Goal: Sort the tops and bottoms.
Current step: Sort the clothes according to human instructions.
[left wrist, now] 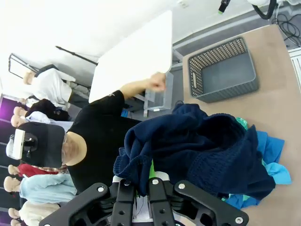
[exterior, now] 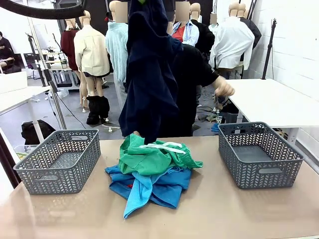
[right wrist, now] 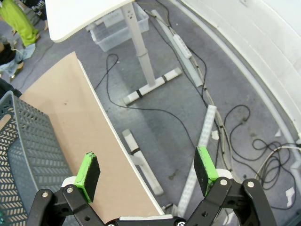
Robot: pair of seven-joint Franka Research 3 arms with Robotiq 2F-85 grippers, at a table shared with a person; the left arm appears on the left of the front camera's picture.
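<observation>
Hanging vertically from the left gripper point(left wrist: 146, 190), jaws pinched on its top, the navy top fills upper centre, hem above the pile point(exterior: 152, 174), midway between left basket point(exterior: 55, 181) and right basket point(exterior: 269, 172); the right gripper point(right wrist: 146, 172), jaws spread and empty, hovers off the table edge.

- White brick wall point(exterior: 299, 40), upper right of my front view.
- White table point(exterior: 274, 99) at middle right (white legs too).
- Grey floor point(right wrist: 188, 84) beneath my right wrist, black cables point(right wrist: 242, 109) at right.
</observation>
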